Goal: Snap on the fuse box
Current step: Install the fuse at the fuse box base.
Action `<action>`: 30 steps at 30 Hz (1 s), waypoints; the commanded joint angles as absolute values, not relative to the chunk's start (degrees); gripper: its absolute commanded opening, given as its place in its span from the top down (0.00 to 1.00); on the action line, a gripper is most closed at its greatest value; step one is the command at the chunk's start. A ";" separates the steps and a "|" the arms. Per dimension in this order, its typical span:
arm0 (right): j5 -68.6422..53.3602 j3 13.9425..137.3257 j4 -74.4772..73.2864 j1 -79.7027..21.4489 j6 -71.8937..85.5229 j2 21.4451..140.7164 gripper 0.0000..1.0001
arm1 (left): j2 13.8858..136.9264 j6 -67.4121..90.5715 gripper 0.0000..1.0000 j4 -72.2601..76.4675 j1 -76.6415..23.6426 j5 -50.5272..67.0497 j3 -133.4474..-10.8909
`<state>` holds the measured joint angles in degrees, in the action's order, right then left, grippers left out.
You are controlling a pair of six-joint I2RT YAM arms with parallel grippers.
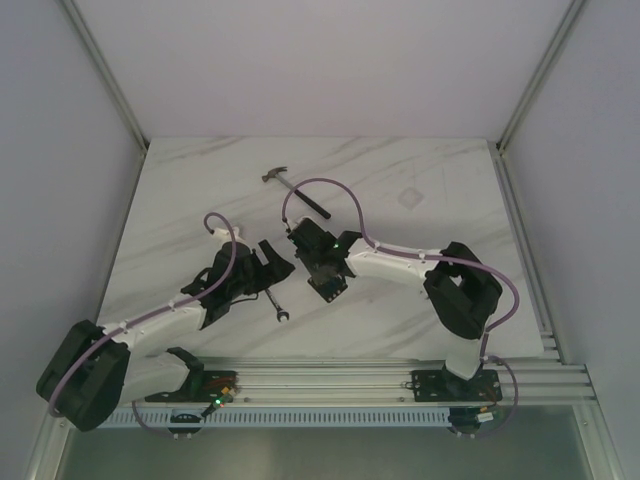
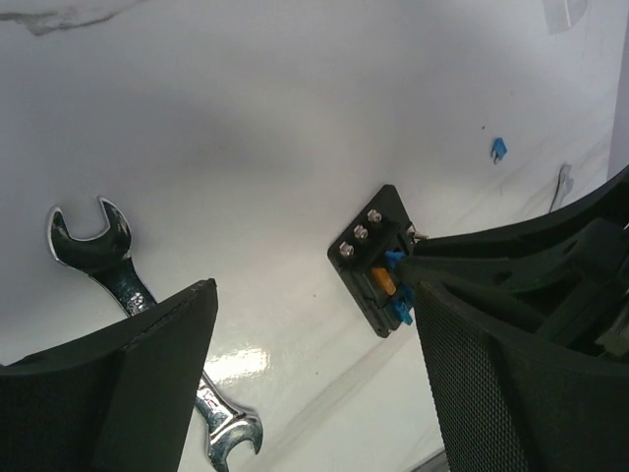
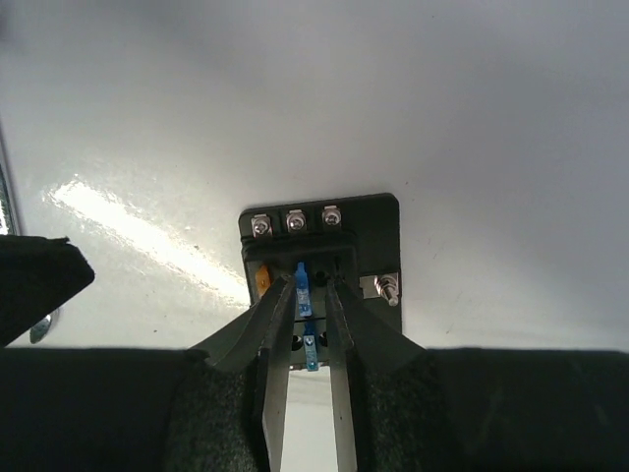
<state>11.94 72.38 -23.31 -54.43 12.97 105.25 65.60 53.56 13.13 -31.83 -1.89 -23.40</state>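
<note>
Closest to my overhead camera, the left arm (image 1: 85,370) and right arm (image 1: 460,290) rise from the near edge of the table (image 1: 200,180), a white marbled slab, and both reach in toward its middle. Farther back, apart from both arms, lies a hammer (image 1: 296,190). A wrench (image 2: 118,280) lies flat on the table below the left pincer (image 2: 314,290), which stands wide with nothing between its fingers.

The fuse box (image 3: 369,221) lies flat near the middle of the table, just right of the wrench and directly under the right pincer (image 3: 312,285). I see that pincer drawn narrow, with its fingers on either side of a blue fuse (image 3: 302,280) that stands in the box. I cannot tell whether they actually pinch it.

Three screws (image 3: 296,224) line the box's far edge. An orange fuse (image 3: 262,279) sits in the box beside the blue one. One loose fuse (image 2: 499,148), also blue, lies on the table well apart from the box.
</note>
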 commanded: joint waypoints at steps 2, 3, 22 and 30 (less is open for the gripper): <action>8.64 73.78 -24.38 -53.49 9.60 103.75 0.75 | 67.75 54.92 0.16 15.15 -31.51 2.19 -22.98; 8.30 73.86 -24.33 -53.41 9.40 103.84 0.75 | 68.10 55.27 0.17 15.67 -31.66 2.68 -22.80; 8.84 73.59 -26.61 -52.46 10.86 105.73 0.92 | 77.78 59.61 0.34 24.22 -36.95 5.43 -24.26; 9.03 72.52 -27.68 -51.88 12.61 106.72 0.92 | 83.85 60.64 0.34 26.54 -39.11 5.45 -26.28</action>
<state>8.58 72.38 -24.05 -52.45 11.42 105.27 81.10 59.79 23.83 -38.26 4.80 -24.10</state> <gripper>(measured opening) 0.116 0.661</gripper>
